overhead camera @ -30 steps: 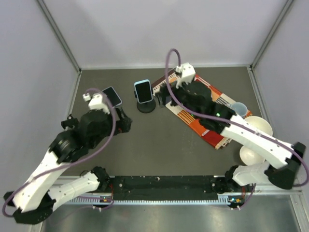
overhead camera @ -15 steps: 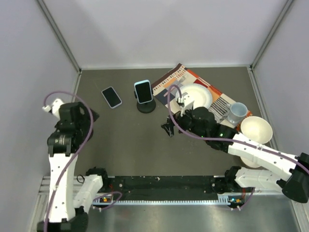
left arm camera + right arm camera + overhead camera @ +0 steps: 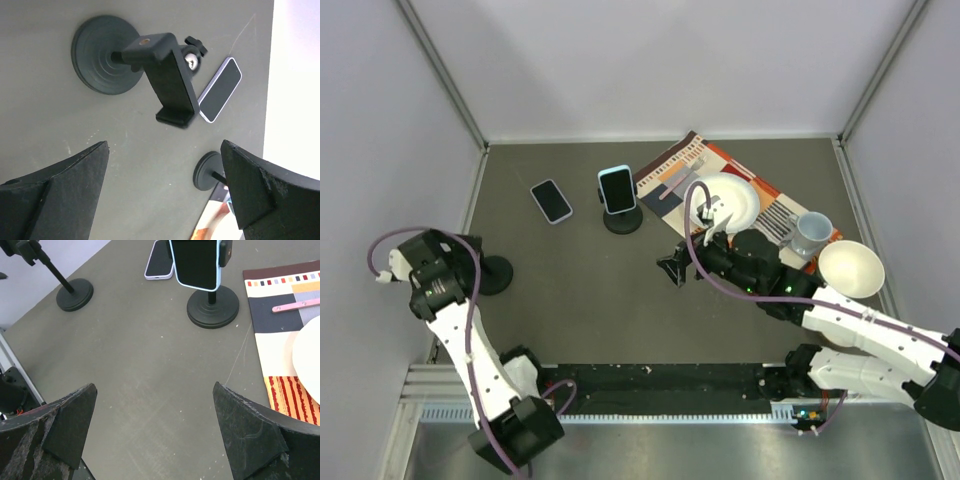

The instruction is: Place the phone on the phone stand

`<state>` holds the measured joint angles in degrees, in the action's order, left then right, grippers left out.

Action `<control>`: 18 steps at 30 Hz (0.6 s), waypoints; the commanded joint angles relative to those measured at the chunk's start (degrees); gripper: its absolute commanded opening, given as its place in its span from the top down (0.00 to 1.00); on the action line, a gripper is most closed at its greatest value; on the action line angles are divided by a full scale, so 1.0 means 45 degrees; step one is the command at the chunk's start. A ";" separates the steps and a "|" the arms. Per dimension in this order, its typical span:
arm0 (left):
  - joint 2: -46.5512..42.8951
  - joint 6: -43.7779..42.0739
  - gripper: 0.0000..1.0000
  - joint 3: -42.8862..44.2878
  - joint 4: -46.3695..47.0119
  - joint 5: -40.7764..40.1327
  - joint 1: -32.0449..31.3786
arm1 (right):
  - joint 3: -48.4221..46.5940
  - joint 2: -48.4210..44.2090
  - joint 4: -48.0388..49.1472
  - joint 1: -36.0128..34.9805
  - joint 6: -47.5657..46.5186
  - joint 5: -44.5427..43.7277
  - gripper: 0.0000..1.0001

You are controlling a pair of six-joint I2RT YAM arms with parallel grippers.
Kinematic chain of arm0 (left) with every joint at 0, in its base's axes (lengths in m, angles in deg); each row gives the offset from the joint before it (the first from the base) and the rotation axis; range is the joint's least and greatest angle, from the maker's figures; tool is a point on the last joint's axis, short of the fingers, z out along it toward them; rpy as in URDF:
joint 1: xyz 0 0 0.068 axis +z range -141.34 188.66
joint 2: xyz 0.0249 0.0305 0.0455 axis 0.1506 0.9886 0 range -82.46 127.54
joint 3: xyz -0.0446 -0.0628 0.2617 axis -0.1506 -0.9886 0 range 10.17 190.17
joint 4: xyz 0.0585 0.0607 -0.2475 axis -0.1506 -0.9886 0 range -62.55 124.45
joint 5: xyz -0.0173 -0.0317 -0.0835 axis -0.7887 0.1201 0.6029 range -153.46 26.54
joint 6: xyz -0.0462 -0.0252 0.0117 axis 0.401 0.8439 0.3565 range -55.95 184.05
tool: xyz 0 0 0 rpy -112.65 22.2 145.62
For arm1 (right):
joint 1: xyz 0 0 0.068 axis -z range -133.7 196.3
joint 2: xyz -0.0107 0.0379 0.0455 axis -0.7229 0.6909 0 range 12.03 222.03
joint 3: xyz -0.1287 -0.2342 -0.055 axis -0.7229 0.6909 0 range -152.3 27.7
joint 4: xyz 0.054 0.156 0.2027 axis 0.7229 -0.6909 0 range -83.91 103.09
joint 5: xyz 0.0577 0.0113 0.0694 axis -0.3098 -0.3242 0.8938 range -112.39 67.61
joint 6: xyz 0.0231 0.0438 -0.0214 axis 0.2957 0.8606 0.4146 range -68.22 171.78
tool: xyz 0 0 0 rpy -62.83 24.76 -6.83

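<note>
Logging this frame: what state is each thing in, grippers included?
Left gripper: open, empty.
Right gripper: open, empty.
Blue-cased phone: mounted upright on the middle stand.
Second phone: lying flat on the table, unmounted.
Left stand: holder empty.
Mug: upright.
Bowl: upright, looks empty.
Plate: right side up, looks empty.

no legible text, label, brand or number anywhere, dark blank screen on the blue-cased phone [image 3: 195, 262], lilac-cased phone [image 3: 551, 200] lying flat, unmarked, striped woven mat [image 3: 280, 315] pattern only
</note>
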<state>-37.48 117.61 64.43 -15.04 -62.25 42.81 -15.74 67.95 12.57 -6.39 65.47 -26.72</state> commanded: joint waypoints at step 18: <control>0.1941 0.2004 0.24 -0.1842 0.4573 0.1724 0.1044 | 0.0239 -0.0396 0.1091 0.0106 -0.0172 -0.0110 0.01</control>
<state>-27.63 125.58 57.29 1.30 -54.92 46.96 -15.04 66.92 14.39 -6.39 65.32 -26.81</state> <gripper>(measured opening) 0.804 0.987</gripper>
